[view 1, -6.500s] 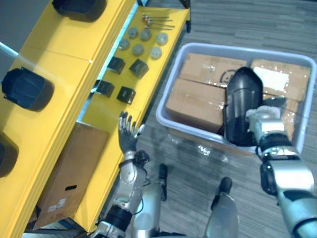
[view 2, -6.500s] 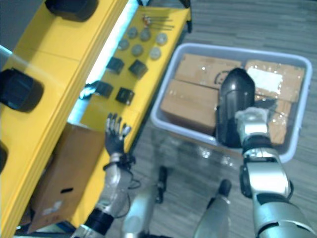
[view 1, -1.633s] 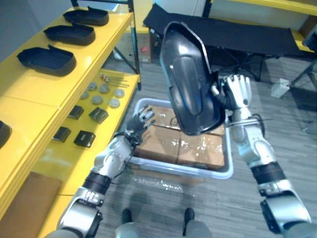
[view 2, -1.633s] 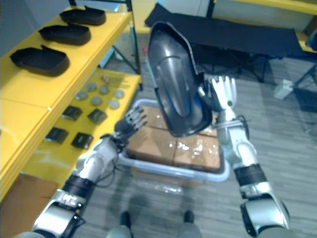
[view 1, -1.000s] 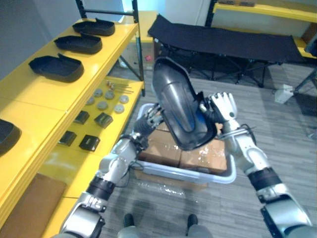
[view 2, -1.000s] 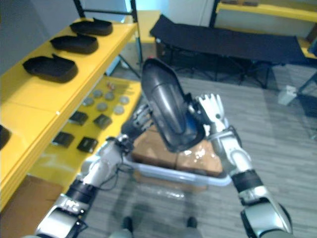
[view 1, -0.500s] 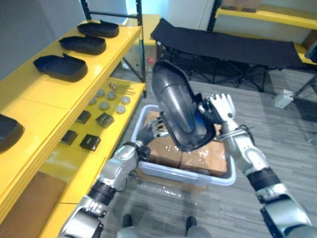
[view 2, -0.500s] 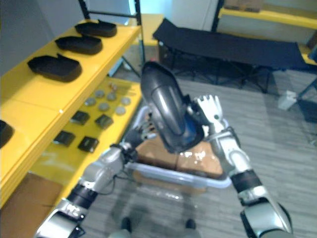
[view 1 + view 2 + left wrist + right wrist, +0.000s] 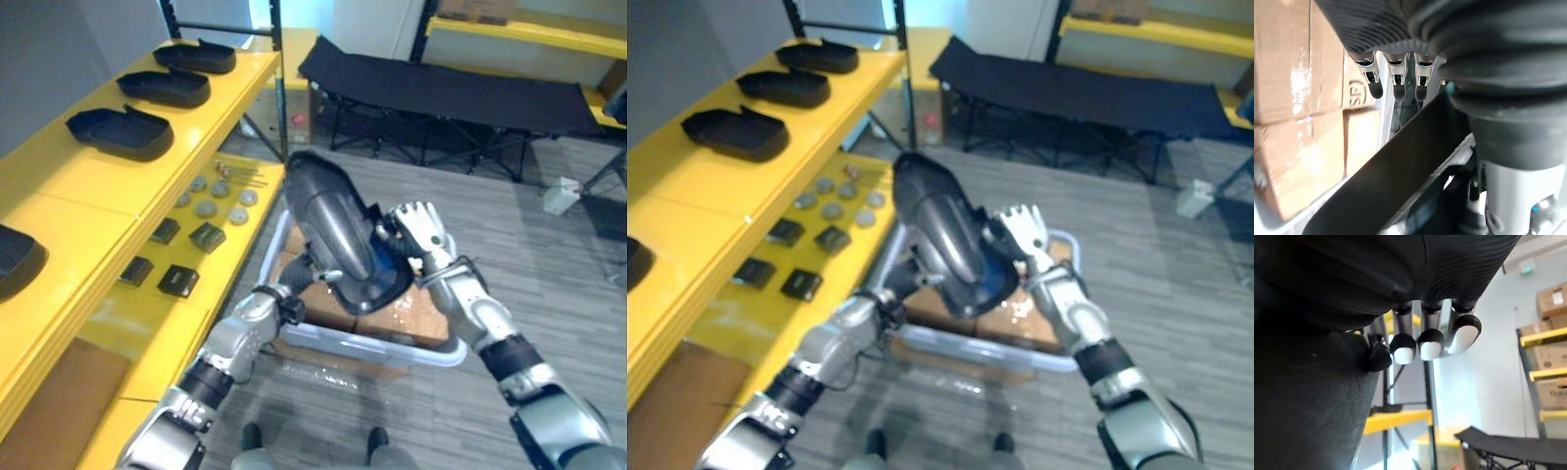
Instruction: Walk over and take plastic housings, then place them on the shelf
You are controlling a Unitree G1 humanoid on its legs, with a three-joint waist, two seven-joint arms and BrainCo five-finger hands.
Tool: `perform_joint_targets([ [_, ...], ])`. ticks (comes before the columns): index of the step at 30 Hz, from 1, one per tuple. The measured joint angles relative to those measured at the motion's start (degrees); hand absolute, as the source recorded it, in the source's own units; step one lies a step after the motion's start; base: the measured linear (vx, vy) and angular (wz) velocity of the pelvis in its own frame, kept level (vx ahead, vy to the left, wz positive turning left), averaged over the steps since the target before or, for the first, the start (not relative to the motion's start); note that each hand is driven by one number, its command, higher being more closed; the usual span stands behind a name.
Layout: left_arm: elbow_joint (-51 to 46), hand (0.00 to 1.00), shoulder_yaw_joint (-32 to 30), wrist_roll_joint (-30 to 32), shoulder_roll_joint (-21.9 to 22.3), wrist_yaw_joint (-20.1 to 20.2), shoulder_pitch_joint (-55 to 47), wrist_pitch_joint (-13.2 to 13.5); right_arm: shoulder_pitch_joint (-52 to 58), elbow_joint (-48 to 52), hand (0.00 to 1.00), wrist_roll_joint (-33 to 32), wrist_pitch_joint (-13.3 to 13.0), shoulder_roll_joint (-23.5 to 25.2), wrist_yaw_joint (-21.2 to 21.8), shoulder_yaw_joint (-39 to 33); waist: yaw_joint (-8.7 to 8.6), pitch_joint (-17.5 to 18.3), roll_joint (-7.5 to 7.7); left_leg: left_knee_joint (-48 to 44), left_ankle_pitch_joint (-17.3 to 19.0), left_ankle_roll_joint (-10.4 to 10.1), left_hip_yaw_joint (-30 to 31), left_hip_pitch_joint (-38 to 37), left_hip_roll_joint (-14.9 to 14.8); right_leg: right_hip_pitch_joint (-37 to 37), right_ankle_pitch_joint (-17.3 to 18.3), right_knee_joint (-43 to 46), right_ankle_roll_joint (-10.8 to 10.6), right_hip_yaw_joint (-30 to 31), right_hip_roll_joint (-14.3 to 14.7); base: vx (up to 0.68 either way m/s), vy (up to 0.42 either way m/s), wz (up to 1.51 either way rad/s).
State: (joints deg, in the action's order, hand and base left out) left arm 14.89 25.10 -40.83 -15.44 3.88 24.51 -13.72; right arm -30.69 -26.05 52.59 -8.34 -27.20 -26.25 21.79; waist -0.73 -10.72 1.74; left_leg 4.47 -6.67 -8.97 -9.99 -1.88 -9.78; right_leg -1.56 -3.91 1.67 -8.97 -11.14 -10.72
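A large black plastic housing [image 9: 335, 235] hangs tilted over the grey bin [image 9: 377, 353], carried between both hands. My right hand [image 9: 416, 227] lies against its right side with fingers closed on its rim, the dark shell [image 9: 1303, 406] beside them. My left hand [image 9: 1397, 82] reaches up under the housing's lower left edge [image 9: 1396, 171], fingers straight and partly hidden behind it. Three more housings [image 9: 120, 133] [image 9: 163, 87] [image 9: 194, 56] lie in a row on the yellow shelf's top level [image 9: 88, 196]; a fourth [image 9: 15, 259] sits nearer.
The bin holds cardboard boxes [image 9: 416, 318]. The lower shelf level [image 9: 176, 323] carries small black blocks [image 9: 178, 281] and grey discs [image 9: 208, 196]. A brown carton [image 9: 49, 401] sits below. A black cot [image 9: 460, 88] stands behind, on grey floor [image 9: 568, 274].
The housing has come up out of the bin and hangs tilted over it. My right hand rose with it, and my left hand has slid under its lower edge.
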Motion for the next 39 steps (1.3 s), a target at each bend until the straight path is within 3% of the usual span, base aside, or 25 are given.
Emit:
perform_joint_targets([
  [3,0.0,0.00,1.4,-4.1,0.1,0.9,0.0,-0.1,0.0,0.0,1.00,0.0,0.3,0.1,0.0,0.2,0.00,0.0,0.00,0.0,0.0,0.0,0.0,0.0,0.0,0.0,0.0,0.0,0.0,0.0,0.0,0.00,0.000,0.00],
  [14,0.1,0.00,3.9,-4.2,0.2,-1.3,0.0,-0.5,-0.9,-2.1,1.00,0.0,0.6,0.6,0.0,2.6,-0.04,0.0,0.00,0.0,0.0,0.0,-0.1,0.0,0.0,0.1,0.0,0.0,0.0,0.1,0.0,0.00,0.000,0.00],
  [18,1.0,0.00,4.5,-3.4,0.2,-1.4,0.1,-0.6,-1.7,-2.3,1.00,0.1,0.7,0.8,0.0,3.3,0.05,0.0,0.00,0.0,0.0,0.0,0.0,0.0,0.0,0.0,0.0,0.0,0.0,0.1,0.0,0.00,0.000,0.00],
  [25,2.1,0.00,4.9,2.5,0.4,-5.5,0.1,-0.6,-2.7,-2.5,1.00,0.1,0.7,1.5,-0.1,4.2,0.11,0.0,0.01,0.0,-0.1,0.0,0.1,-0.1,0.0,-0.4,0.0,0.0,0.0,-0.3,0.0,0.00,0.000,0.00],
  [26,2.1,1.00,4.8,3.3,0.4,-5.7,0.1,-0.6,-2.8,-2.5,1.00,0.1,0.6,1.5,-0.2,4.3,0.13,0.0,0.01,0.0,-0.1,0.0,0.1,-0.1,0.0,-0.4,0.0,0.0,0.0,-0.3,0.0,0.00,0.000,0.00],
  [32,4.9,1.00,4.2,7.6,1.4,-7.7,0.1,1.1,-3.3,-2.5,1.00,0.1,-0.4,2.4,-1.5,4.3,0.47,-0.1,0.16,0.0,-0.3,0.1,0.3,0.0,0.0,-0.4,0.0,0.1,0.0,-0.6,0.0,0.00,0.000,0.00],
  [39,3.7,1.00,-1.8,7.6,0.7,-12.6,2.0,3.5,-6.1,2.0,1.00,-0.2,1.4,4.7,-1.7,3.8,1.36,-1.7,1.72,-1.1,-0.4,0.1,0.8,1.9,-0.1,2.1,0.8,2.8,0.3,-0.3,-0.2,-0.01,0.000,0.01],
])
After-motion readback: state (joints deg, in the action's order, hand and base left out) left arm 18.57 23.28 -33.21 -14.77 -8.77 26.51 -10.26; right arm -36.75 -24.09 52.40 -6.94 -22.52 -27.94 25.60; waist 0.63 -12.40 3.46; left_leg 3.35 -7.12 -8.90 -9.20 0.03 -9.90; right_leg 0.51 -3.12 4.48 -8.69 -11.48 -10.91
